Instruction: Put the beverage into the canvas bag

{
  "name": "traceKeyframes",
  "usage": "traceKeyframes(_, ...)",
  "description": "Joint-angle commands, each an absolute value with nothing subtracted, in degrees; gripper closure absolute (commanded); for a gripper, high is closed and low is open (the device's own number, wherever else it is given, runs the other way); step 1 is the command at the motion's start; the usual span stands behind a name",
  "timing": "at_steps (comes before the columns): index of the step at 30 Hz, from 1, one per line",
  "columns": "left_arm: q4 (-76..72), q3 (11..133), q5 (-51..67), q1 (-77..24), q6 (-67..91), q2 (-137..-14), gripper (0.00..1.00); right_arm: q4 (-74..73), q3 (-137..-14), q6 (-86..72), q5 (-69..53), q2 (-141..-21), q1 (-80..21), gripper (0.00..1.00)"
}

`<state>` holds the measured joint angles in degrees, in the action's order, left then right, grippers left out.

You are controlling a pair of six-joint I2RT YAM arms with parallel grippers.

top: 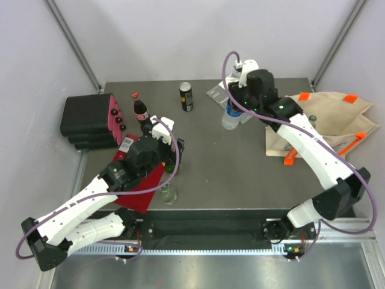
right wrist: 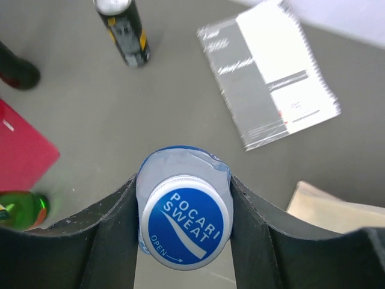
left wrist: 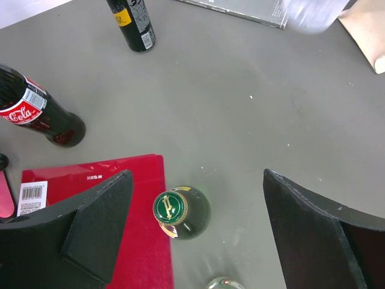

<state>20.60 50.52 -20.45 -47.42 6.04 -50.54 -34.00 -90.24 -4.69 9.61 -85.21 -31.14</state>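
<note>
The right arm folds out to an elbow at the near right corner. From there its forearm runs diagonally back and left, passing over the near corner of the canvas bag (top: 325, 120). The wrist bends so that the right claw (right wrist: 183, 192) points down at a slant. Its two dark fingers (right wrist: 102, 235) press against opposite sides of the Pocari Sweat bottle (right wrist: 183, 220) just under the blue cap, so the claw is closed on it.

The bottle (top: 230, 117) is held tilted in the air above the table (top: 228, 174) toward the far side, at the edge of a flat grey plastic packet (right wrist: 271, 78). It is left of the bag and not in it. The bag lies slumped at the right edge, its orange handles showing.

The left arm doubles back to an elbow at the near left, and its forearm then reaches forward and right. The left claw (left wrist: 197, 179) points at a shallow slant with its jaws spread wide and nothing between them. It hangs above a green bottle (left wrist: 180, 211) that stands beside a red folder (left wrist: 96, 180).

A Coca-Cola bottle (left wrist: 36, 114) and a black and yellow can (left wrist: 133, 24) stand farther back. A black case (top: 87, 120) sits at the far left.
</note>
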Motion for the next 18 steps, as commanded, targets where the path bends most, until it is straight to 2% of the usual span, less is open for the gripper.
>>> traceKeyframes(1, 19.25, 52.03, -20.57, -47.46, 5.89, -50.63, 0.07, -30.05, -98.87, -1.85, 14.23, -76.38, -27.97, 1.0)
traceKeyframes(6, 19.25, 52.21, -19.95, -47.46, 5.98, -50.89, 0.07, -30.76, -99.41, -0.88, 14.59, -71.12, -19.0, 1.0)
traceKeyframes(13, 19.34, 52.21, -19.86, -47.46, 6.15, -50.89, 0.07, -30.5, -101.07, -2.37, 6.78, -68.56, 2.15, 1.0)
traceKeyframes(18, 19.34, 52.21, -19.86, -47.46, 6.06, -50.98, 0.07, -30.68, -102.83, -4.04, 4.74, -68.47, 9.92, 1.0)
